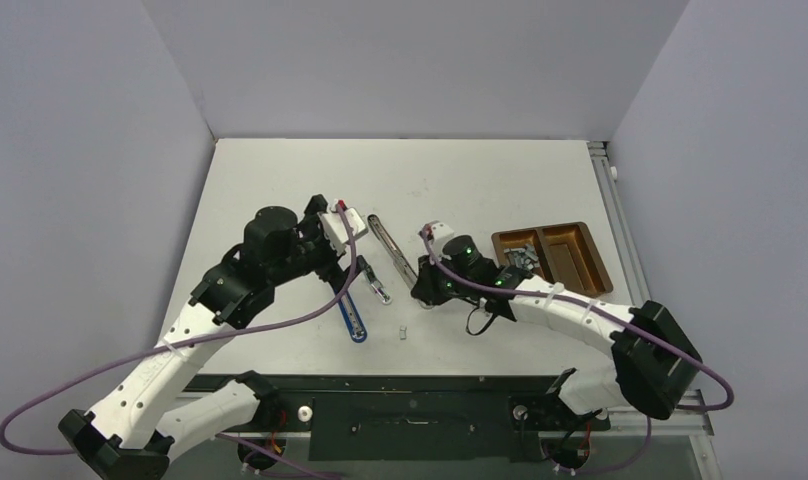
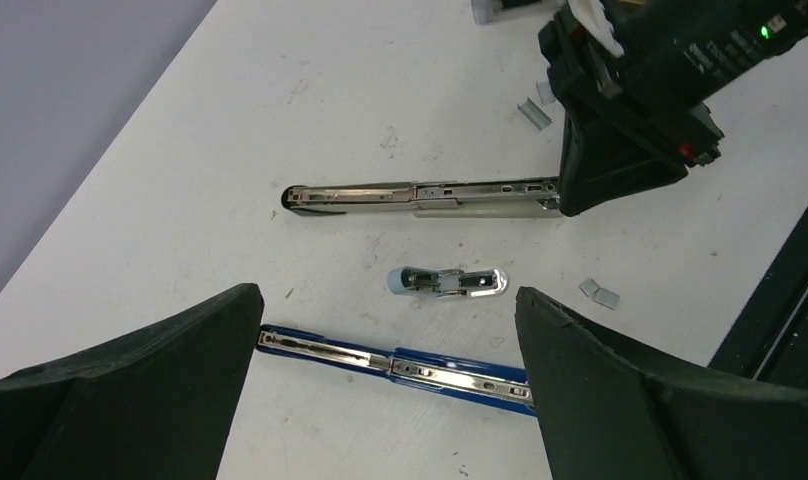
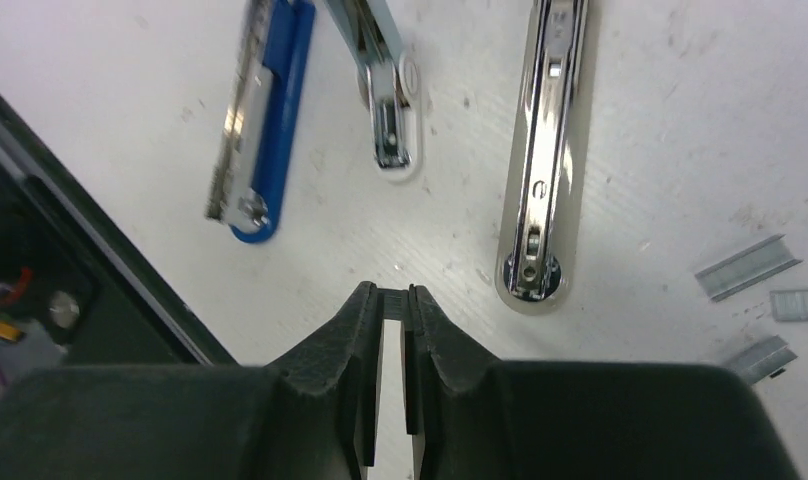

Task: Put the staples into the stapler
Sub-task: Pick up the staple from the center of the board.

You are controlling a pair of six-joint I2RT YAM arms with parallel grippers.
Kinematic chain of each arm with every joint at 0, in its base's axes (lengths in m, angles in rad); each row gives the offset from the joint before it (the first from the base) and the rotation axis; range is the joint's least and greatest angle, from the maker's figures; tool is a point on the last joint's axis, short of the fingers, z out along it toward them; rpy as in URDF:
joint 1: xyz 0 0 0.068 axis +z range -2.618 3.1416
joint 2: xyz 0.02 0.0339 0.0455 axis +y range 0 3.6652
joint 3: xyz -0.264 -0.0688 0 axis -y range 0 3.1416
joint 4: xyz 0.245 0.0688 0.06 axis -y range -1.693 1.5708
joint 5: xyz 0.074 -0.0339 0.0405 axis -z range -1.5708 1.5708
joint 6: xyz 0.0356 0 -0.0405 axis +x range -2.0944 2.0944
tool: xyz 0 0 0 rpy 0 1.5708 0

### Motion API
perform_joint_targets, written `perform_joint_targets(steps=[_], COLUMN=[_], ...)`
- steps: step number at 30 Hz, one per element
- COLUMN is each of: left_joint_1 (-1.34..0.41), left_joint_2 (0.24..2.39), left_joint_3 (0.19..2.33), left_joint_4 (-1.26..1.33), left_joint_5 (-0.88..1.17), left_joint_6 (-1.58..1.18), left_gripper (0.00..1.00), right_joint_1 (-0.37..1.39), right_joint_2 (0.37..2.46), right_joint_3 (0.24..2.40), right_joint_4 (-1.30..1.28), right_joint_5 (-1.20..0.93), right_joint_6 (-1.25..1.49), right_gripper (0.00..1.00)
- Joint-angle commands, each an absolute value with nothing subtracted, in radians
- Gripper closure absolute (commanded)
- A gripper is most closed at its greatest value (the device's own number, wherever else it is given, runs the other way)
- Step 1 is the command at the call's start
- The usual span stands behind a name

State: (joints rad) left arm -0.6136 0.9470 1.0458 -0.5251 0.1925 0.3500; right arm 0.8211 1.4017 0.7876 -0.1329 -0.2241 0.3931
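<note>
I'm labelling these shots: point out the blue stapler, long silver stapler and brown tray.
blue stapler (image 3: 283, 100), right wrist view, blue base.
long silver stapler (image 2: 420, 197), left wrist view, mid chrome rail.
brown tray (image 1: 577, 258), top view, right compartment's bare floor.

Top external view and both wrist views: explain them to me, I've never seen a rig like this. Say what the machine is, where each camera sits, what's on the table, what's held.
Two robot arms are bolted at the near edge of a white table. The top view looks down from above and behind them. Each wrist view comes from a camera on one arm, so the dark shapes at its bottom are that arm's own fingers. Three staplers lie opened flat: a silver stapler, a small pale stapler and a blue stapler. Loose staple strips lie around, and a brown tray seems to hold more. The left gripper is wide open and empty. The right gripper is shut, pinching a small staple strip.
</note>
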Motion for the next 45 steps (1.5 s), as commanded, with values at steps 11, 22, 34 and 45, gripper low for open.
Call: perform_joint_targets(steps=[11, 22, 34, 45], left_joint_1=[-0.611, -0.611, -0.612, -0.612], left_joint_2=[0.848, 0.89, 0.936, 0.953], left_joint_3=[0.965, 0.912, 0.925, 0.937], left_joint_4=[-0.267, 0.033, 0.107, 0.092], left_joint_5=[0.445, 0.596, 0.728, 0.799], left_joint_6=[0.383, 0.367, 0.429, 0.509], left_gripper=[0.04, 0.07, 0.3, 0.5], right_joint_1=[0.622, 0.601, 0.6, 0.598], right_joint_2=[1.152, 1.181, 1.236, 1.271], right_joint_3=[0.734, 0.703, 0.715, 0.706], right_joint_4=[0.482, 0.815, 0.949, 1.048], right_joint_5=[-0.616, -0.717, -0.808, -0.834], right_joint_6=[0.881, 1.104, 1.178, 1.239], right_gripper=[0.86, 0.84, 0.84, 0.84])
